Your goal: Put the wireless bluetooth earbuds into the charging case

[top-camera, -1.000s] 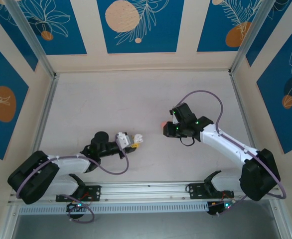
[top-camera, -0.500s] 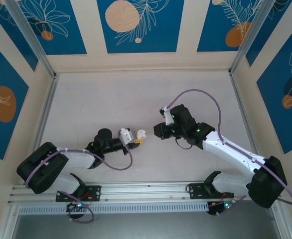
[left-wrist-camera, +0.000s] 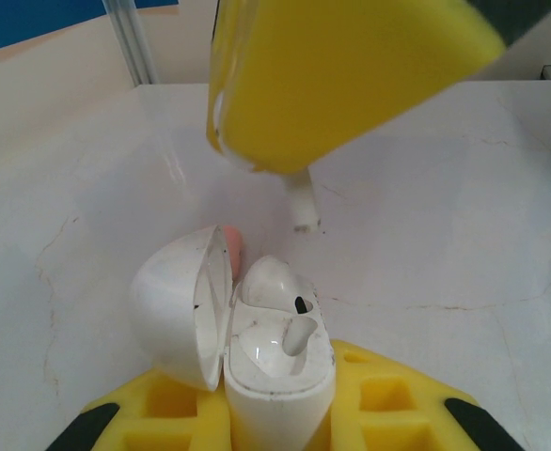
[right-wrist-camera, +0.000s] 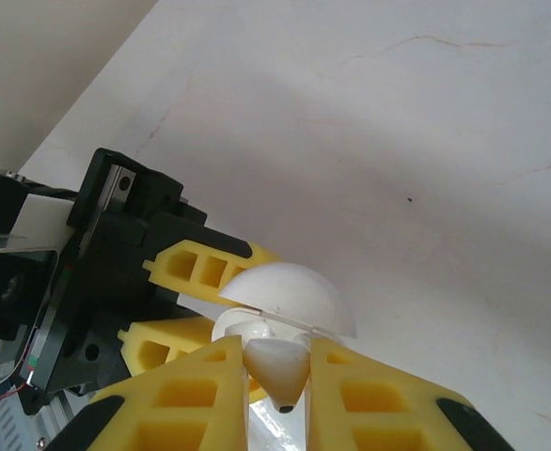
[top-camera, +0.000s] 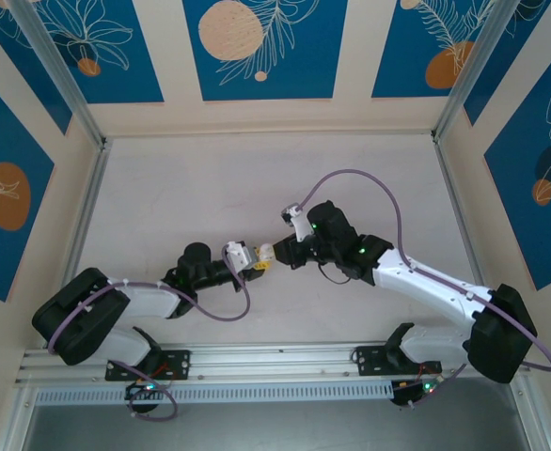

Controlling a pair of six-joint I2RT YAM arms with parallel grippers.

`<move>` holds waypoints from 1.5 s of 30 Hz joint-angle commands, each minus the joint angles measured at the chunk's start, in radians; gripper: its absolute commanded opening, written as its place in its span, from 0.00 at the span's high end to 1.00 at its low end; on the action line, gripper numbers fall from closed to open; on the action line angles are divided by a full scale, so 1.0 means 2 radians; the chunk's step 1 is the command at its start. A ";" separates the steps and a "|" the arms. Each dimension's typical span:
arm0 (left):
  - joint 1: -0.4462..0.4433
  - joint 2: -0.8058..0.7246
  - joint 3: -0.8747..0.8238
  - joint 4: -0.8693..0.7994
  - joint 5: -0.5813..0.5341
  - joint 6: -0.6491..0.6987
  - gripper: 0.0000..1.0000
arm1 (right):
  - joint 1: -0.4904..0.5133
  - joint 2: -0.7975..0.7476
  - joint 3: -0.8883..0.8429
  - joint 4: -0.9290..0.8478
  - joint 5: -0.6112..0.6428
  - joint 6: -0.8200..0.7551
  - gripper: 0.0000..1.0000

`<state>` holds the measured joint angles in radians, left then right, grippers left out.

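white case [left-wrist-camera: 275, 385] is clamped upright between the yellow fingers [left-wrist-camera: 163, 418] of the left gripper [top-camera: 259, 260], with the jaws closed on its lower body. its lid [left-wrist-camera: 174, 310] is swung open to the left. one white earbud [left-wrist-camera: 271, 280] is seated in the far socket. a hollow socket [left-wrist-camera: 271, 349] is seen on the near side of it.

a second white earbud [right-wrist-camera: 277, 368] is pinched between the yellow fingers [right-wrist-camera: 177, 399] of the right gripper [top-camera: 282, 252], with the jaws closed on it. in the left wrist view only its stem [left-wrist-camera: 302, 202] is seen poking down from under the yellow pad [left-wrist-camera: 351, 75]. the stem is above and just beyond the open case, apart from it.

in the top view both grippers are met tip to tip above the table [top-camera: 210, 188], about mid-width and in the near half, with the case between them. in the right wrist view the domed lid is seen just beyond the pinched earbud.

a pink bit [left-wrist-camera: 233, 246] is seen behind the lid. it cannot be told what it is.
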<state>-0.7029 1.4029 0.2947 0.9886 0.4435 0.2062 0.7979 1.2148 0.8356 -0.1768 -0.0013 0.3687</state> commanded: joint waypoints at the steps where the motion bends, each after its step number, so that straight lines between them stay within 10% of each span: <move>1: -0.007 -0.004 0.009 0.028 0.009 -0.013 0.86 | 0.007 0.011 0.018 0.023 -0.014 -0.018 0.82; 45: -0.007 -0.019 0.004 0.047 0.003 -0.048 0.85 | 0.047 -0.001 0.020 0.068 0.090 -0.051 0.82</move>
<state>-0.7036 1.3884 0.2947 1.0401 0.4324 0.1287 0.8928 1.2373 0.8436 -0.1062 0.1467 0.2867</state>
